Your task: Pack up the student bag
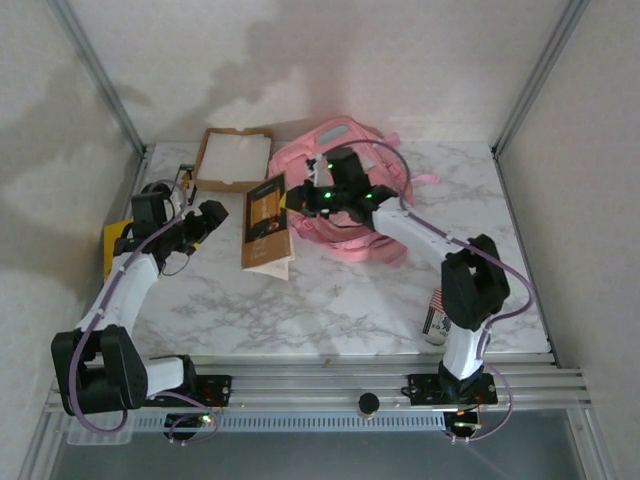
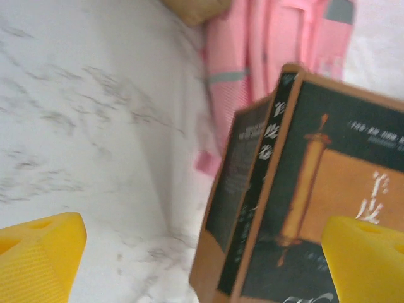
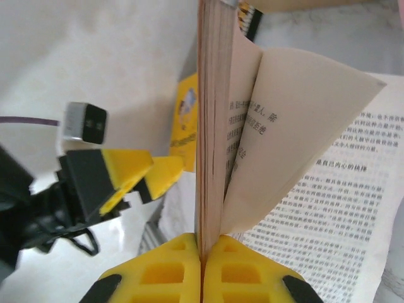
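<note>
Jaws on the right gripper (image 3: 201,245) are pinched shut on one edge of the book (image 1: 266,222), standing it upright beside the bag (image 1: 378,160) at the table (image 1: 350,300) rear, presumably for loading, whereas the left gripper (image 1: 208,220) sits wide open alongside, empty.

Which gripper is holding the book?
The right gripper, pinched shut on the book at its edge; the left gripper stands open, clear of it.
</note>
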`<state>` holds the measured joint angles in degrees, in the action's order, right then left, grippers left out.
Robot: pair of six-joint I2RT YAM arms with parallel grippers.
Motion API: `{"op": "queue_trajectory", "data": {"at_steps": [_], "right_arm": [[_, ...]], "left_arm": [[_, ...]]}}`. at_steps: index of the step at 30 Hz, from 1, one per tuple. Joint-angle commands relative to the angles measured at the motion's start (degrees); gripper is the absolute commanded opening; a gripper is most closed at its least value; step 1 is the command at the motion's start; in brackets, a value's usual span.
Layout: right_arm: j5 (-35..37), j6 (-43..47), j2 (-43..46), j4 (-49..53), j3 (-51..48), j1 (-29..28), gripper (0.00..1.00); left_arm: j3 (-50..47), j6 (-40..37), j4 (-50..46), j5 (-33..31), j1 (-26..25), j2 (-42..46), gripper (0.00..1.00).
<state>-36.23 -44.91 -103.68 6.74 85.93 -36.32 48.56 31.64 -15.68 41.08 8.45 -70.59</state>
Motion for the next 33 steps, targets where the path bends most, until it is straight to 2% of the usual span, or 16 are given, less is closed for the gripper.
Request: {"op": "queue_trajectory", "data": {"at_steps": [1,6,11,13,18,22,26,29,33], "right_arm": [[-9.2,1.7,5.9,-1.5,-0.2,3.1,0.0],[-15.6,0.3,9.4,-1.0,-0.7,7.4,0.0],[-19.8,-4.8,13.0,-6.0,-3.8,10.4,0.0],[-21.4,-8.5,14.1,-10.3,-5.5,10.8,0.0],[-23.4,-11.3,15.0,-12.3,-6.4,11.3,0.0],[-24.2,-13.3,16.1,-14.2,-7.6,12.5,0.0],[-24.2,-13.2,17.6,-13.4,-7.5,13.1,0.0],[-25.4,-15.6,18.0,-16.6,-8.5,13.2,0.0],[-25.8,-13.9,17.1,-14.9,-8.5,14.0,0.0]], "left_arm": [[0.8,1.6,1.2,10.3,-2.1,2.3,0.96],[0.3,6.2,9.5,13.5,-10.8,4.1,0.95],[-0.1,9.9,16.8,11.8,-17.3,4.1,0.95],[0.1,11.0,20.1,11.9,-19.2,3.6,0.95],[0.9,13.5,28.4,13.3,-25.1,2.5,0.93],[3.4,11.6,24.3,12.0,-26.3,1.1,0.87],[5.7,8.7,18.2,8.1,-26.5,-0.3,0.84],[2.8,15.7,30.3,11.4,-28.1,-0.5,0.79],[2.8,18.5,36.7,12.2,-30.2,-0.3,0.66]]}}
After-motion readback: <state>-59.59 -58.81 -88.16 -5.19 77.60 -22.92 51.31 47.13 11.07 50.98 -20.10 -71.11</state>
